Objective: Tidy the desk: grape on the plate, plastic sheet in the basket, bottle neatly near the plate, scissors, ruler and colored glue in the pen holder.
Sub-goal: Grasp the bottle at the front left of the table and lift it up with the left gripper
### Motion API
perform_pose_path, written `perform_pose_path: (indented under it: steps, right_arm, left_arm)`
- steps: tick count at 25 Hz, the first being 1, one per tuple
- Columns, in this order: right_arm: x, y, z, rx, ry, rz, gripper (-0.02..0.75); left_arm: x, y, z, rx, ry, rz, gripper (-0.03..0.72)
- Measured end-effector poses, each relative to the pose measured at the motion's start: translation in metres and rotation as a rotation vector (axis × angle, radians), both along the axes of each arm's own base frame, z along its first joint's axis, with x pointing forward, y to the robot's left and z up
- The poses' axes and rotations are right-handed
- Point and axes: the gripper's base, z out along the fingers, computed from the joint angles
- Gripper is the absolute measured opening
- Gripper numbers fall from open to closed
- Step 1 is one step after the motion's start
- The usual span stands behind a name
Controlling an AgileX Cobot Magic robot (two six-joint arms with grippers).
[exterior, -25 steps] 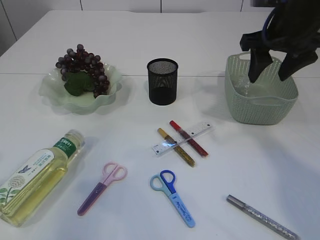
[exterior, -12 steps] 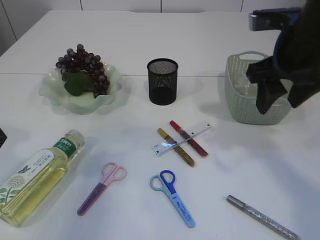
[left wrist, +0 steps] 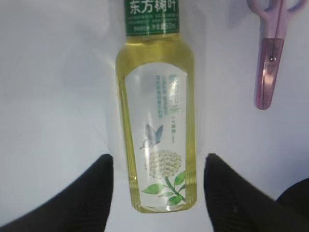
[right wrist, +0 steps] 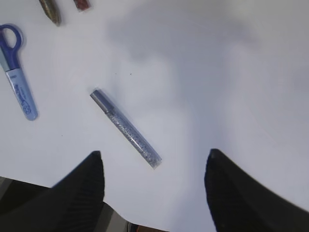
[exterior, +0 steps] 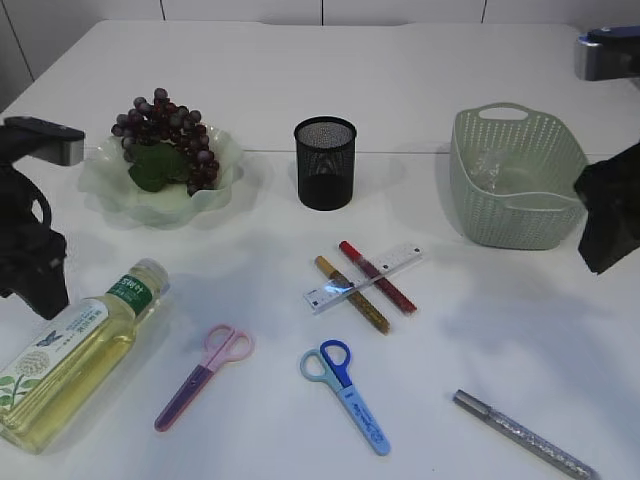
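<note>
The grapes [exterior: 160, 132] lie on the green plate [exterior: 110, 185]. The clear plastic sheet [exterior: 490, 167] is inside the green basket [exterior: 520, 215]. The bottle [exterior: 75, 345] of yellow liquid lies flat at the front left. My left gripper [exterior: 40, 290] hangs open over it, with the jaws on either side of the bottle's base [left wrist: 157, 121] in the left wrist view. The ruler [exterior: 365, 277], red glue [exterior: 385, 283] and gold glue [exterior: 352, 295] lie crossed in the middle. Pink scissors [exterior: 205, 375] and blue scissors [exterior: 345, 393] lie in front. My right gripper [exterior: 605, 245] is open and empty, above the silver glue [right wrist: 126, 129].
The black mesh pen holder [exterior: 325, 163] stands at the back centre, between plate and basket. The silver glitter glue [exterior: 522, 433] lies at the front right near the table edge. Pink scissors [left wrist: 270, 67] lie just right of the bottle.
My right gripper has left the basket and moved right and toward the front, empty. My left arm has come into view and now hangs over the bottle.
</note>
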Motion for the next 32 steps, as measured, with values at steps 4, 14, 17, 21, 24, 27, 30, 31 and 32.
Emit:
perform_pose_path:
  steps: [4, 14, 17, 21, 24, 27, 30, 31, 32]
  right_arm:
    - [-0.012, -0.003, 0.007, 0.004, -0.030, 0.008, 0.510]
    - [-0.015, -0.004, 0.011, 0.004, -0.049, 0.017, 0.510]
    - [-0.015, -0.004, 0.011, 0.003, -0.049, 0.023, 0.510]
    - [-0.015, -0.005, 0.011, -0.009, -0.052, 0.028, 0.510]
    - [-0.015, -0.006, 0.011, -0.015, -0.053, 0.028, 0.510]
    - [-0.015, -0.006, 0.011, -0.015, -0.053, 0.028, 0.510]
    - [-0.015, -0.006, 0.012, -0.014, -0.055, 0.028, 0.510]
    - [-0.015, -0.006, 0.012, -0.014, -0.055, 0.028, 0.510]
    - [-0.015, -0.006, 0.012, -0.015, -0.055, 0.028, 0.510]
  left_arm:
    - [0.005, -0.002, -0.016, 0.023, 0.047, -0.026, 0.582]
    - [0.007, -0.011, -0.018, 0.019, 0.010, -0.047, 0.610]
    - [0.008, -0.013, -0.018, 0.018, 0.001, -0.050, 0.609]
    - [0.009, -0.013, -0.021, 0.018, -0.002, -0.050, 0.606]
    - [0.012, -0.014, -0.027, 0.021, 0.014, -0.050, 0.604]
    - [0.014, -0.014, -0.036, 0.026, 0.036, -0.050, 0.603]
    - [0.016, -0.015, -0.042, 0.026, 0.047, -0.048, 0.603]
    - [0.016, -0.015, -0.043, 0.026, 0.045, -0.048, 0.601]
    - [0.018, -0.015, -0.044, 0.025, 0.039, -0.047, 0.600]
